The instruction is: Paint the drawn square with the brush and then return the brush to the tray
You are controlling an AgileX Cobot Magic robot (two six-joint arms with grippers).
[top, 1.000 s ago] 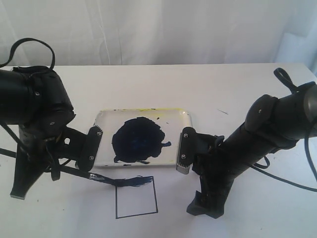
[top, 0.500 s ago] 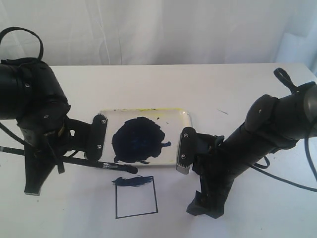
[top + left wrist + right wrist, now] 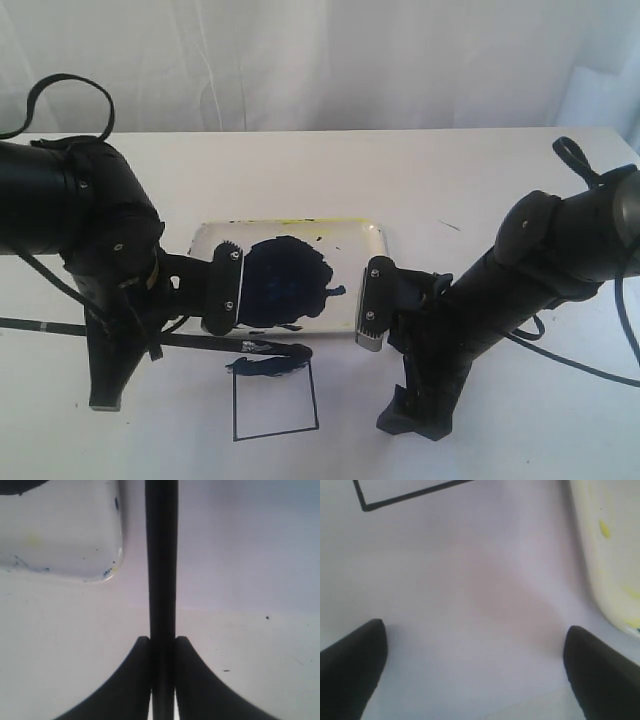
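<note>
The left end effector (image 3: 162, 645) is clamped on the brush (image 3: 195, 342). In its wrist view, the thin black handle runs straight through the narrow slot between the two dark jaws. In the exterior view the brush lies nearly level across the lower left of the frame, with its handle running off the left edge. Its dark, wet tip sits just below the tray's near rim and right above the top line of the drawn square (image 3: 275, 402). I cannot tell whether the bristles are actually touching the paper.

The square sits low in the middle of the frame, just in front of the tray (image 3: 352, 258). A ragged blue smear (image 3: 262, 366) runs along nearly all of its top edge, and the rest of its inside is white.

The tray lies at the centre of the white desk (image 3: 450, 180), with a big dark paint blob (image 3: 280, 285) in it and yellow marks along its far rim.

The right end effector (image 3: 474, 626) hangs at the lower right beside the tray's right end. Its jaws are spread wide and hold nothing, with only bare desk between them.
</note>
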